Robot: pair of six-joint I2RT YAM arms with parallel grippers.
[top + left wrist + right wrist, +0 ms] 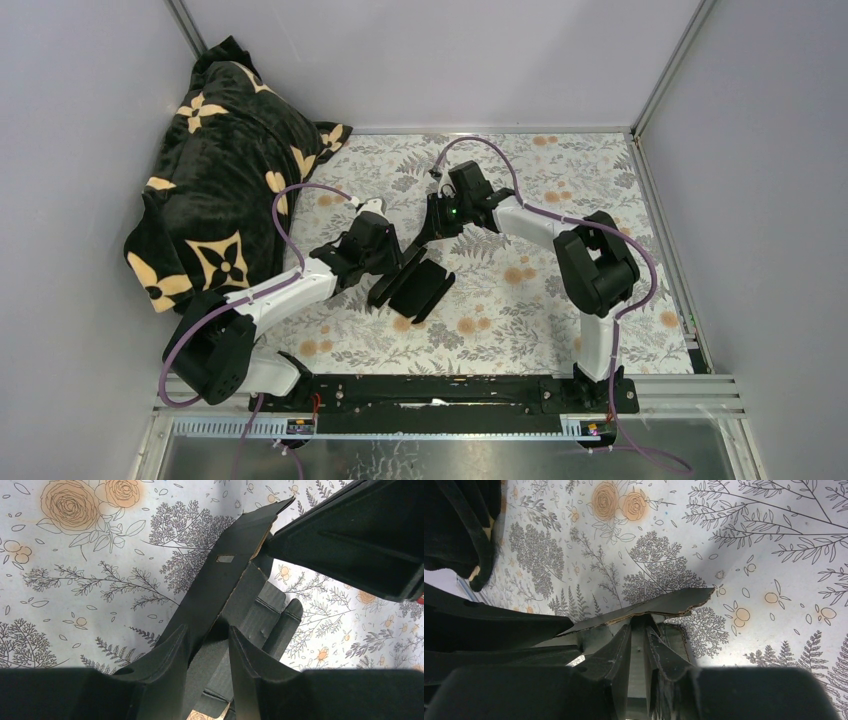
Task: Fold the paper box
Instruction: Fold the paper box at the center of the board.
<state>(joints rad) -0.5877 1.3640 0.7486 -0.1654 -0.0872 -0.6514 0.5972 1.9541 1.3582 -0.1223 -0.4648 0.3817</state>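
Card is the weak point here: the paper box (pixel 418 285) sits half-formed near the middle of the flowered tablecloth (pixel 520 180), its base on the cloth and one long panel raised on edge between the two arms. The right gripper (pixel 638 630) is clenched on the top edge of that panel, its fingers nearly together with only the thin sheet between them, close to a corner. The left gripper (pixel 207 652) straddles the same panel lower down, one finger outside and one inside the box, but the gap looks wider than the sheet, so I cannot tell whether it pinches or merely brackets the wall. Trouble would most likely come from the two arms pulling in different directions: with so little card in the right pinch, a sideways tug could slide the edge out or tear the corner, and the panel would flop back flat. If the left fingers are loose, pressing the fold could push the whole box across the cloth instead of bending it at the crease. The two grippers also work very close together, so a small misjudged swing could knock one against the other. A dark blanket (pixel 220 190) lies well apart at the far left and poses no risk.
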